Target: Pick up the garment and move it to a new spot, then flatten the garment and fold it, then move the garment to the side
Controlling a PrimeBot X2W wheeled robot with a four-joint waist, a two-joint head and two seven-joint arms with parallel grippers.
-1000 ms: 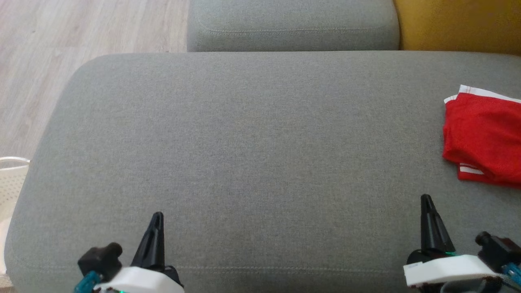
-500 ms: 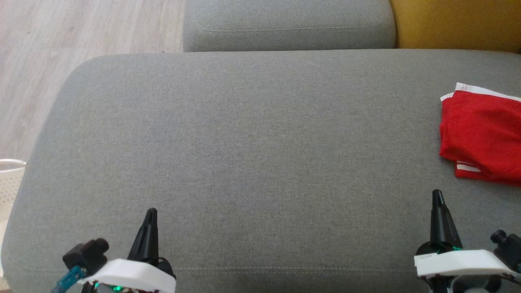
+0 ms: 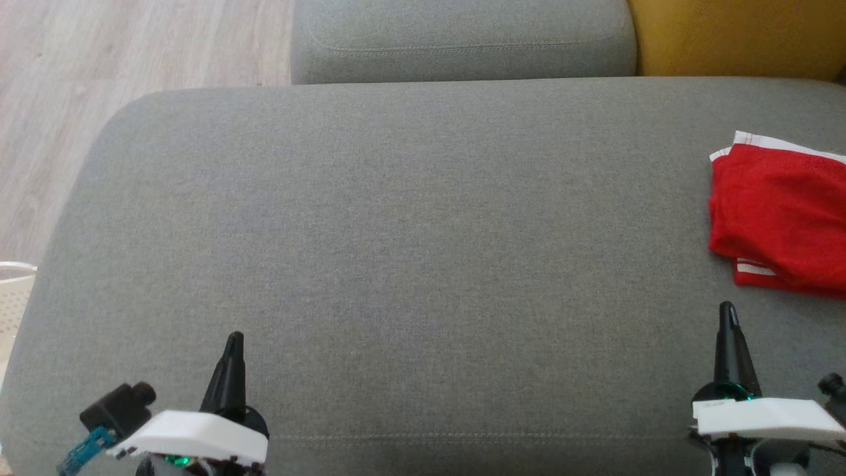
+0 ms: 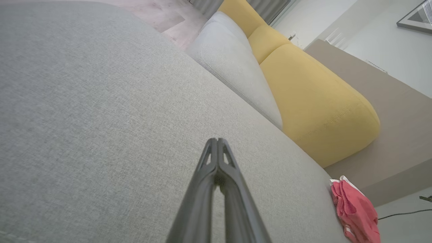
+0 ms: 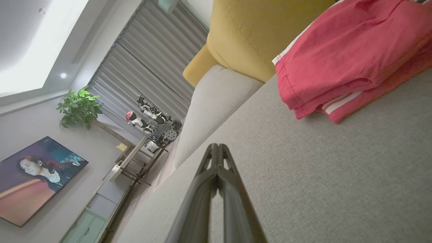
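The red garment [image 3: 780, 211] lay folded at the right end of the grey sofa seat [image 3: 410, 231], white stripes peeking out, its far side cut off at the head view's right edge. The right gripper [image 3: 727, 309] sat near it without touching and the left gripper [image 3: 234, 339] was well away, both with jaws pressed shut on nothing. Behind were a grey back cushion [image 3: 462, 39] and a yellow cushion [image 3: 733, 36], with pale wood floor [image 3: 99, 59] to the left.

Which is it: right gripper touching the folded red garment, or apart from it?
Apart. The head view shows a strip of bare grey cushion between the shut right gripper and the red garment.
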